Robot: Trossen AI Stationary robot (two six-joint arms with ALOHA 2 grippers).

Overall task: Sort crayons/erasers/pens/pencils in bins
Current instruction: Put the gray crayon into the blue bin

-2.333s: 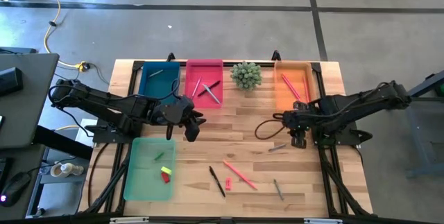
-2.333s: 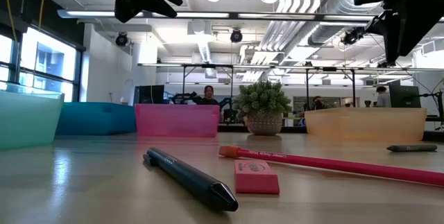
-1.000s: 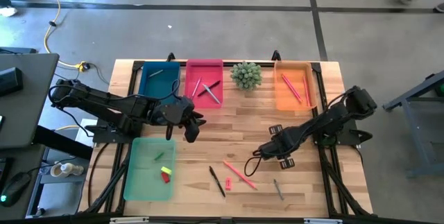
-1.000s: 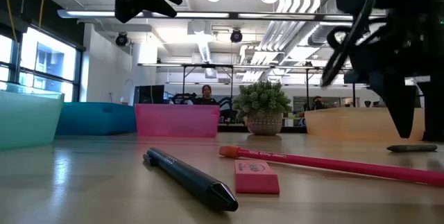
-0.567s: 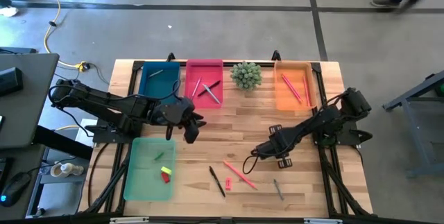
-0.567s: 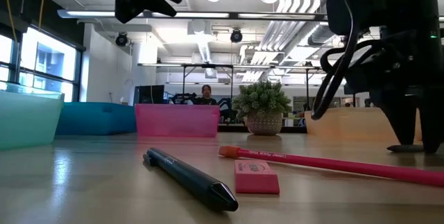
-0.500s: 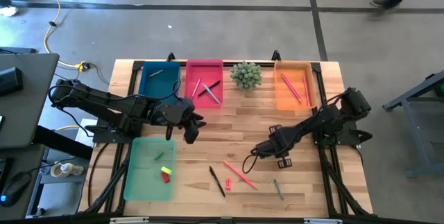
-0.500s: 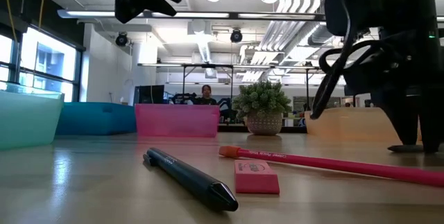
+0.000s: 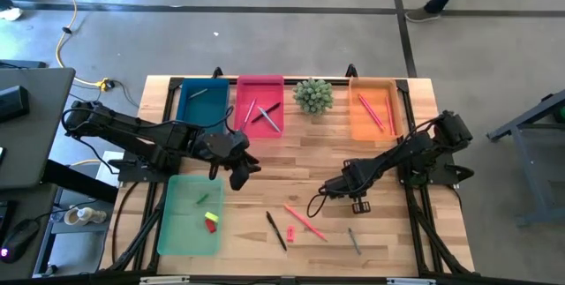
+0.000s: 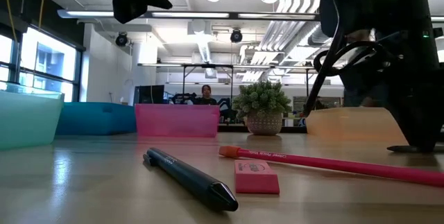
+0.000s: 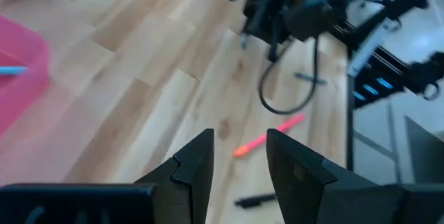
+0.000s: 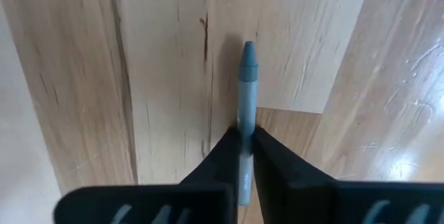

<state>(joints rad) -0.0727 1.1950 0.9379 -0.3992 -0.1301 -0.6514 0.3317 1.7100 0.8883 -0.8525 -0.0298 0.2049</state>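
Down on the wooden table [image 9: 291, 166], right gripper [image 12: 243, 144] is pinched tight on a grey-blue crayon [image 12: 245, 92]; left gripper [image 11: 238, 156] hovers by the green bin [image 9: 172, 232], fingers apart.

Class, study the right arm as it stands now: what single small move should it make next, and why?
Probably a short straight lift. The right end effector is shut on the grey-blue crayon, which lies flat on the wooden table. Raising it first would clear the surface before any carry toward the bins; the teal-blue bin already holds a similar grey stick.
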